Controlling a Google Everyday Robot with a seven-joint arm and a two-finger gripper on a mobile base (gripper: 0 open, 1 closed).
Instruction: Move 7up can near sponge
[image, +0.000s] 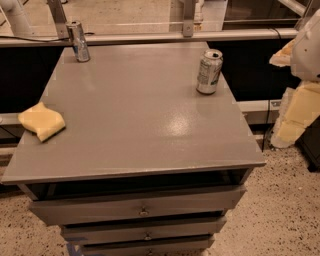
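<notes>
The 7up can, silver-white with green markings, stands upright near the far right edge of the grey cabinet top. The sponge, a pale-yellow wavy slab, lies at the left edge of the top, far from the can. My gripper, white with yellowish parts, hangs off the right side of the cabinet, to the right of the can and apart from it. It holds nothing that I can see.
A slimmer, taller silver-blue can stands at the far left corner. A rail runs behind the cabinet. Drawers sit below the front edge. Speckled floor lies to the right.
</notes>
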